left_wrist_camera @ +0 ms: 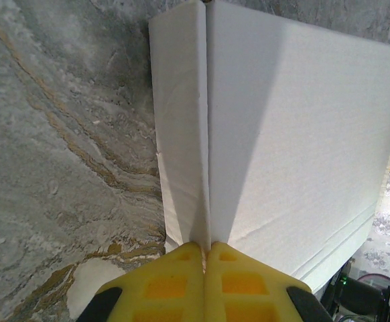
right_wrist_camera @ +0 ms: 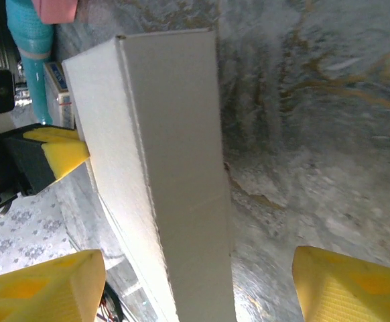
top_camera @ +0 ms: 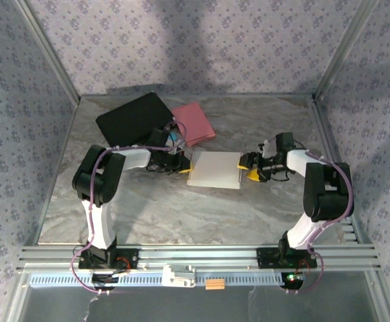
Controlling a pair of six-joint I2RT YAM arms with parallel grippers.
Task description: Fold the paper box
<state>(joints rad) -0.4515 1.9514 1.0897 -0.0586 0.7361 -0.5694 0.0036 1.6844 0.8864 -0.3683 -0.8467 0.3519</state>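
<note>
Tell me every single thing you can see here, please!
paper box: one, white, middle of the table, between the two arms
flat case: one, black, far left part of the table
flat pack: one, pink, just right of the flat case
teal thing: one, teal, just in front of the flat pack; too small to name
small block: one, brown, on the front rail
table: one, grey marble, under everything
walls: lilac-grey with a flower pattern, all around
arms: two, black and white, one on each side of the paper box
left fingers: two, yellow, shut, tips at the box's left edge
right fingers: two, yellow, open, one on each side of the box's right end
</note>
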